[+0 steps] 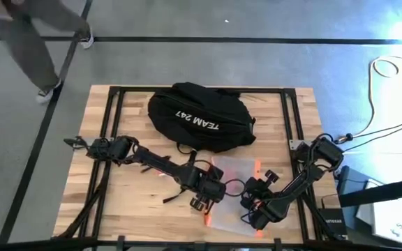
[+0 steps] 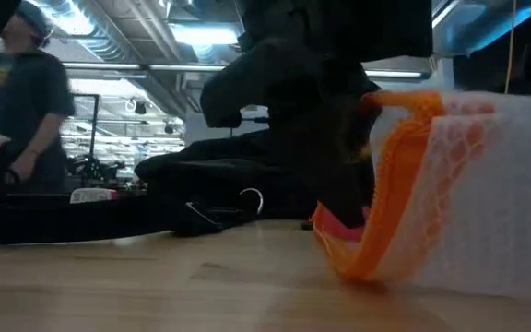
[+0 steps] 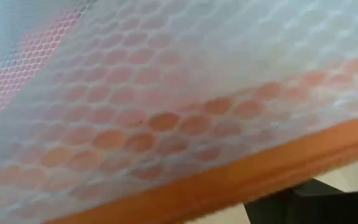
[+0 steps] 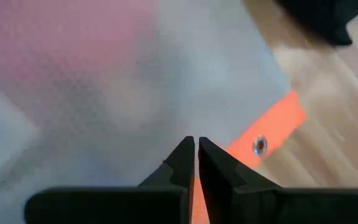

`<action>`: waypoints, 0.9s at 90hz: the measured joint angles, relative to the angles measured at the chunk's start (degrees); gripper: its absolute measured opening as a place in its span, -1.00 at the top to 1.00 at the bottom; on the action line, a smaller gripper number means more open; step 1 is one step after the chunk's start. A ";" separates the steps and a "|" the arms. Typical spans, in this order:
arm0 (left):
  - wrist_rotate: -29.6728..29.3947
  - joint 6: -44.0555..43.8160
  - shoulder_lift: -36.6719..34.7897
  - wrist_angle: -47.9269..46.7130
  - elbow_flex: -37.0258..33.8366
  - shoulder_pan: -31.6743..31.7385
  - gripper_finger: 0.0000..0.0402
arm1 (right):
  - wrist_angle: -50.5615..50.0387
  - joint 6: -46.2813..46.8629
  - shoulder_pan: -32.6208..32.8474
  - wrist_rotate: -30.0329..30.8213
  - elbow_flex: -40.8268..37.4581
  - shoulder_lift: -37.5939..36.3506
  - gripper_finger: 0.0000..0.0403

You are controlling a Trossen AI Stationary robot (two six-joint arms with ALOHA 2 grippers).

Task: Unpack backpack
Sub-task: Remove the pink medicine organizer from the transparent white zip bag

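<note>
The backpack [image 1: 199,117] – rounded black fabric – lies at the table's [image 1: 117,209] far edge; nearer, a honeycomb-mesh pouch [image 1: 232,192] with orange trim. Right gripper [image 4: 196,149] pinched together over it; left gripper [image 1: 202,202] – cannot tell

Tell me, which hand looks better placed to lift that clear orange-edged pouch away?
Probably the left hand: it is at the pouch's orange edge, grip unclear. The right hand is above it, fingers shut on nothing.
</note>
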 joint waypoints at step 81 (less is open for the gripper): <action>-2.38 -4.18 0.32 -7.99 3.91 -3.54 0.16 | 7.14 -17.76 -5.58 15.30 8.16 -0.21 0.45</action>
